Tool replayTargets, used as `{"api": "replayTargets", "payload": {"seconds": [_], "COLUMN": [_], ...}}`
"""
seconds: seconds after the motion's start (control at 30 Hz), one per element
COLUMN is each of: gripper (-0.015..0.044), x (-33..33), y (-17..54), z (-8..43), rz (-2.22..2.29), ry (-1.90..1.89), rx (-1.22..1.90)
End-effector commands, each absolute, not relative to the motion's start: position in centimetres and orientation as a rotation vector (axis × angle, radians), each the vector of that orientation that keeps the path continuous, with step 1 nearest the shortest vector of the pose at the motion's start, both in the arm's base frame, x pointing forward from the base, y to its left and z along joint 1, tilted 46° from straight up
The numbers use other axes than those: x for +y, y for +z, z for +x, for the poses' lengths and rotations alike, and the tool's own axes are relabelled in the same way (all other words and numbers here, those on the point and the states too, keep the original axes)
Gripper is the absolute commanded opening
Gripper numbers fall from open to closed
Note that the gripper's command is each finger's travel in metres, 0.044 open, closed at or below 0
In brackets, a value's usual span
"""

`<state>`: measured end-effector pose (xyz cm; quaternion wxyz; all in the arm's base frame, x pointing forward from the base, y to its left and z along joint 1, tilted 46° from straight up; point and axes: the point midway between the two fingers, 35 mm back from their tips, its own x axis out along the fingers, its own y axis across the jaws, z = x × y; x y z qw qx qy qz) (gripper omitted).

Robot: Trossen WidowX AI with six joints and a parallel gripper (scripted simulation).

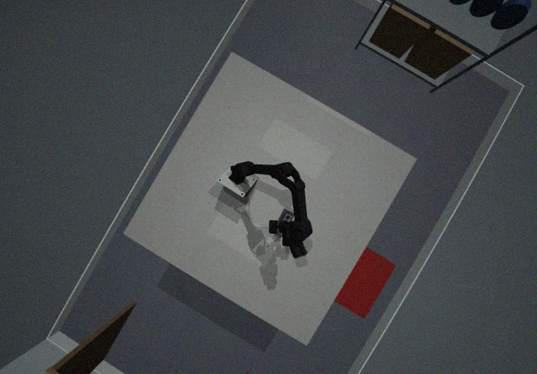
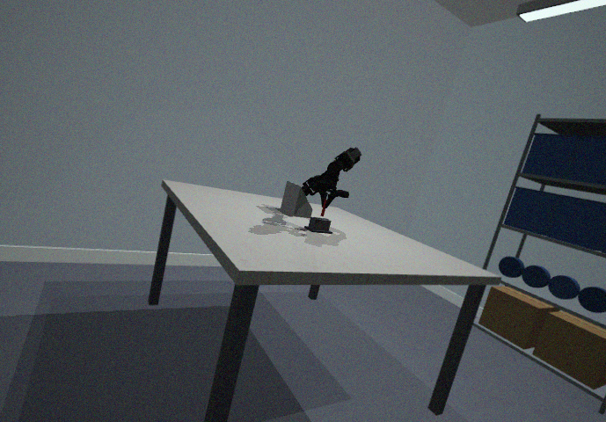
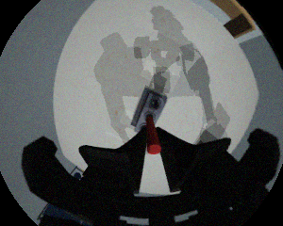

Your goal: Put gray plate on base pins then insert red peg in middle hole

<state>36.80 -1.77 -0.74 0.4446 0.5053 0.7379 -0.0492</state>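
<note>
The red peg (image 2: 323, 208) (image 3: 153, 138) is held steeply, slightly tilted, between the fingertips. My gripper (image 2: 324, 202) (image 3: 151, 130) is shut on it. The gray plate (image 2: 320, 220) (image 3: 151, 95) appears to lie flat on top of the dark base (image 2: 309, 229), though the seam between them is too small to make out. The peg's lower end is just above the plate's top in the exterior view. In the wrist view it overlaps a round feature near the plate's middle, and a dark round opening shows beyond it. In the top view the arm partly covers the plate.
The arm's pale wedge-shaped mount (image 1: 233, 187) (image 2: 291, 199) stands on the pale table (image 1: 352, 154) (image 2: 363, 258), behind the base in the exterior view. Shadows of the arm fall around the base. Shelving (image 2: 513, 199) and a red floor patch (image 1: 365, 283) are off the table.
</note>
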Motion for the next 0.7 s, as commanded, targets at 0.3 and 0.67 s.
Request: {"api": "replayTargets", "payload": {"seconds": [0.3, 0.67], "gripper": [0.0, 0.0], "x": [-0.59, -0.77], "y": [-1.93, -1.77], "z": [36.61, 36.61], "rz": [1.254, 1.247], "ry": [-0.123, -0.121], "rx": [1.831, 1.832]}}
